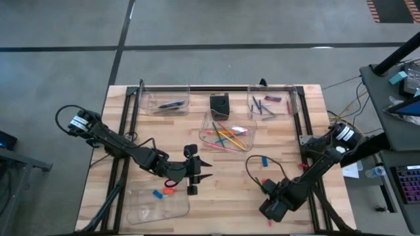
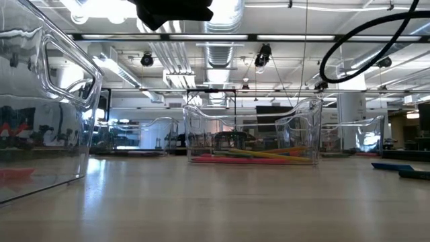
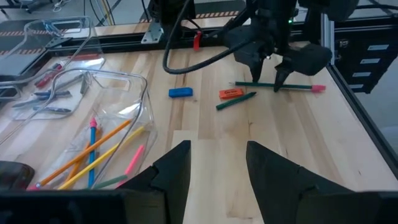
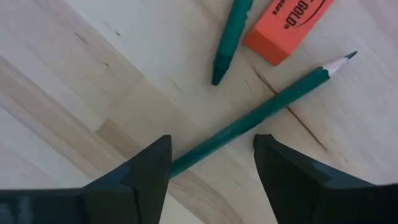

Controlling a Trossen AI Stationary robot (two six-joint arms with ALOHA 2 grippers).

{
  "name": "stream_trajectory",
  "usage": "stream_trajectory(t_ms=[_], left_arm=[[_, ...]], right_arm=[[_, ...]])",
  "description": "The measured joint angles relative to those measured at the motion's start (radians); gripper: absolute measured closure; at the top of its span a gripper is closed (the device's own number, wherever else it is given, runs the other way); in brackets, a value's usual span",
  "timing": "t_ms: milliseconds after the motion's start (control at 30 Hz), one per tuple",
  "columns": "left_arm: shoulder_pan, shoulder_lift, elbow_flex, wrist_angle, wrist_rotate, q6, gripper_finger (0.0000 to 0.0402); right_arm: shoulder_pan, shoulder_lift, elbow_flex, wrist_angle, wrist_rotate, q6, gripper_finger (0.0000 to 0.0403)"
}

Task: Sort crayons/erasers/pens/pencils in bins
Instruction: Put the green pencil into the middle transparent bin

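My right gripper [image 4: 212, 142] points down, open, low over the table's near right part [image 1: 269, 191]. Its fingers stand on either side of a green pencil [image 4: 267, 109] that lies flat on the wood, without touching it. Beside the pencil lie a green crayon [image 4: 231, 34] and an orange eraser [image 4: 287, 26]; a blue eraser [image 3: 180, 93] lies a little farther off. My left gripper [image 3: 217, 148] hangs open and empty over the table's middle [image 1: 206, 169], facing the right arm. The bin [image 1: 226, 131] in the middle holds several pencils.
A far-left bin [image 1: 164, 101] holds a dark pen and a far-right bin [image 1: 272, 101] several crayons. The near-left bin [image 1: 157, 204] has a blue and an orange eraser. A small black box [image 1: 219, 105] stands at the back. Bare wood lies between the arms.
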Motion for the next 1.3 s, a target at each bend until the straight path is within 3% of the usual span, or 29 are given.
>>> stream_trajectory(t_ms=[333,667,1000,1133,1300], left_arm=[[-0.006,0.0,0.0,0.0,0.0,-0.022,0.0261],[-0.007,0.0,0.0,0.001,0.0,-0.025,0.0261],[-0.007,0.0,0.0,0.008,0.0,-0.025,0.0261],[-0.007,0.0,0.0,0.009,0.0,-0.025,0.0261],[-0.007,0.0,0.0,0.01,0.0,-0.022,0.0261]], right_arm=[[0.011,-0.001,0.024,-0.029,-0.075,0.046,0.0235],[0.039,-0.011,0.023,-0.058,-0.134,0.056,0.0381],[0.072,-0.142,0.017,-0.196,-0.11,0.118,0.039],[0.08,-0.201,0.014,-0.249,-0.022,0.121,0.039],[0.042,-0.299,0.018,-0.226,0.138,-0.011,0.0391]])
